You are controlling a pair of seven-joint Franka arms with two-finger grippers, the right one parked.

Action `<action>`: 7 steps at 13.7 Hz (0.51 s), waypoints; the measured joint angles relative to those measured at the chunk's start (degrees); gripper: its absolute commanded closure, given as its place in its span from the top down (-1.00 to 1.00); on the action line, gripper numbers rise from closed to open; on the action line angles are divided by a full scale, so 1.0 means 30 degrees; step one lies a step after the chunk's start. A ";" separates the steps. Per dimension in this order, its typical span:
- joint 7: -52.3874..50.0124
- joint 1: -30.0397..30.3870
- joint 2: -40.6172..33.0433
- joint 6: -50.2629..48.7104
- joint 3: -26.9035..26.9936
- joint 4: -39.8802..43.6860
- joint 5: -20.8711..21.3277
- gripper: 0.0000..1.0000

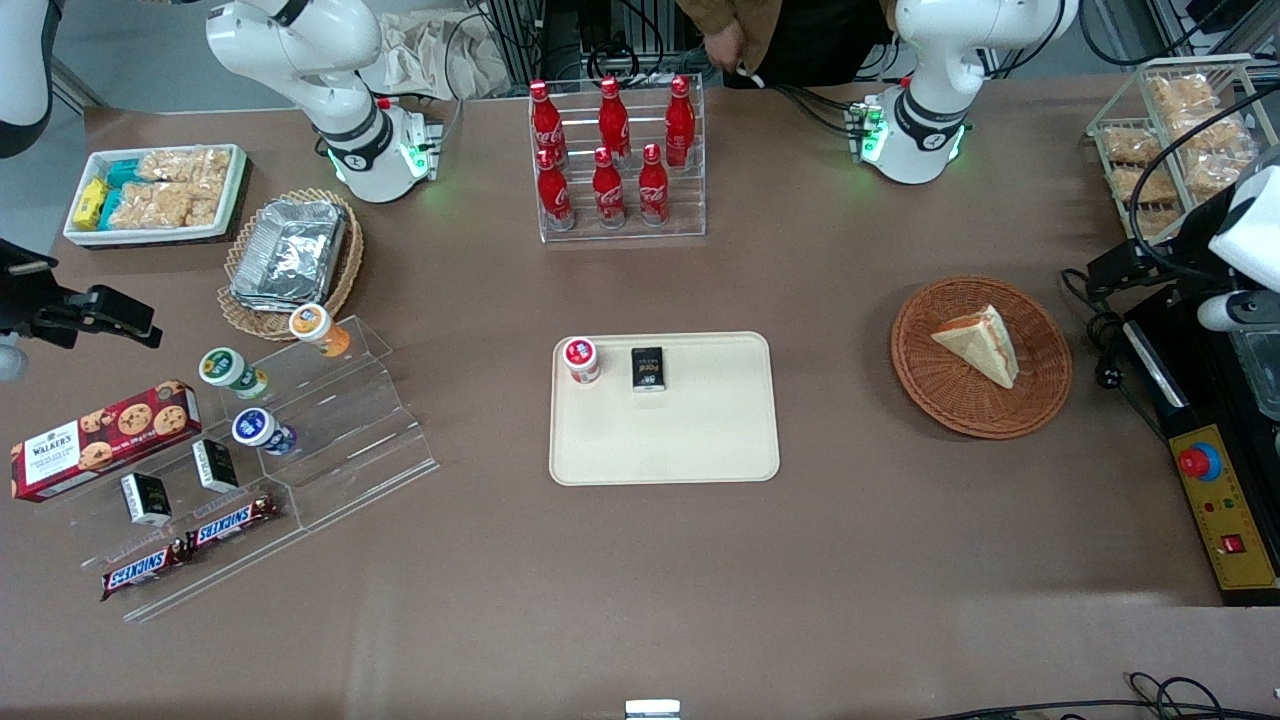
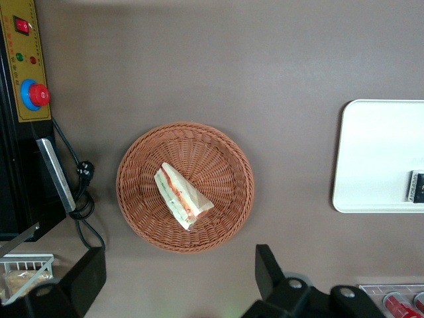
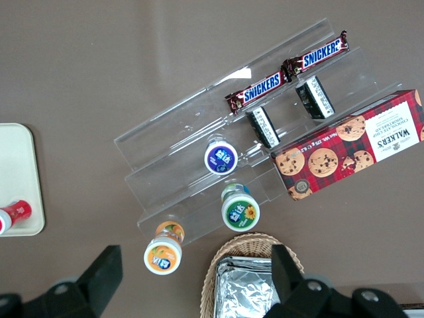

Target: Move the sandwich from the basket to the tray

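Observation:
The sandwich [image 1: 980,345] [image 2: 182,197], a pale bread wedge with red and green filling at its edge, lies in the round reddish-brown wicker basket [image 1: 940,385] [image 2: 225,159]. The cream tray [image 1: 700,440] [image 2: 377,152] lies flat at the table's middle, toward the parked arm's end from the basket. A red-lidded cup [image 1: 581,359] and a small black box [image 1: 648,368] stand on it. My gripper [image 1: 1110,268] [image 2: 177,271] hangs high over the table just outside the basket's rim, at the working arm's end. It is open, its fingers spread wide with nothing between them.
A yellow control box with a red stop button [image 1: 1200,462] [image 2: 34,95] and black cables [image 2: 83,199] lie beside the basket at the table's end. A rack of red cola bottles [image 1: 615,160] stands farther from the camera than the tray. A wire snack rack [image 1: 1170,140] occupies the corner.

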 measured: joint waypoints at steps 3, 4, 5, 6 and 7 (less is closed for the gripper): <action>-0.0038 0.0000 0.0205 -0.0065 0.0000 0.0075 0.0019 1.00; -0.0431 0.0002 0.0326 -0.0169 0.0002 0.0085 0.0030 1.00; -0.1348 0.0004 0.0451 -0.0439 0.0006 0.0071 0.0066 1.00; -0.2347 0.0006 0.0557 -0.0710 0.0009 -0.0048 0.0139 1.00; -0.3018 0.0007 0.0572 -0.0697 0.0012 -0.0498 0.0206 1.00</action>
